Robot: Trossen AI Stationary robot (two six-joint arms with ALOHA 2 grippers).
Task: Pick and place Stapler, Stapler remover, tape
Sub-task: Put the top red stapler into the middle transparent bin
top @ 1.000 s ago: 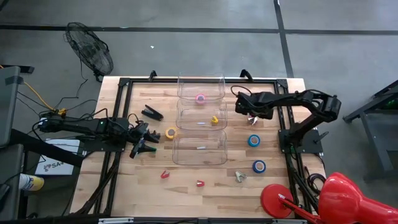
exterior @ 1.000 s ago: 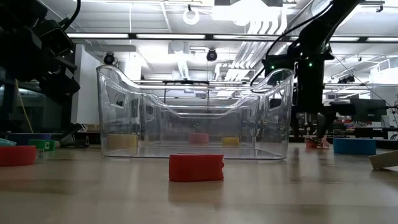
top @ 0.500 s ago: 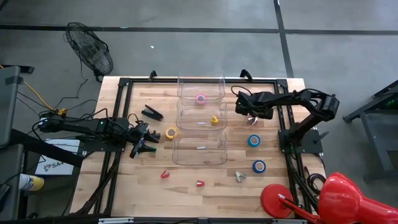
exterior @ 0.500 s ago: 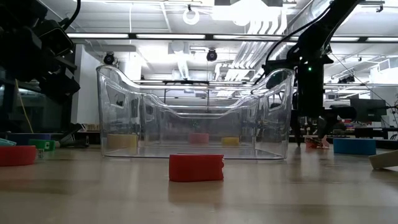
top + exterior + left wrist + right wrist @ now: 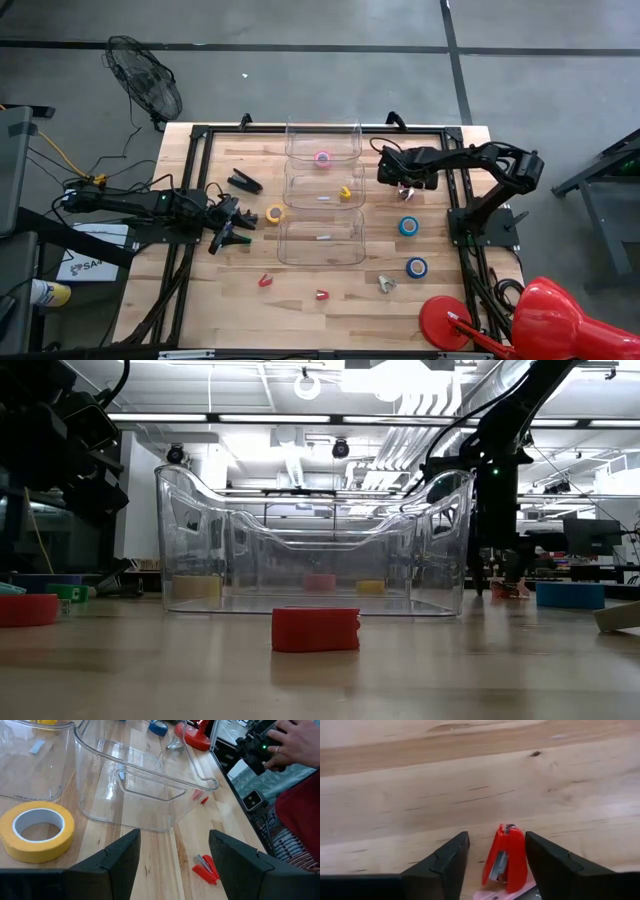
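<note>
Three clear bins (image 5: 322,238) stand in a row down the table's (image 5: 200,300) middle, from the far edge toward the near one. The far bin holds one pink tape roll (image 5: 322,157); the middle bin holds one small yellow item (image 5: 345,192), too small to tell what it is.

Tape count: four rolls. Pink in the far bin, one yellow roll (image 5: 274,213) on the wood just left of the bins, two blue rolls (image 5: 408,226) toward the right edge, one nearer the front than the other (image 5: 416,267).

Small red pieces on the near side: two (image 5: 265,281), well apart (image 5: 321,295). One black stapler (image 5: 245,181) lies toward the far left corner.

Right gripper (image 5: 496,851) is low over the wood right of the middle bin, jaws apart, straddling one red staple remover without pinching it.

Left gripper (image 5: 172,851) sits by the yellow roll, jaws spread, holding nothing.
</note>
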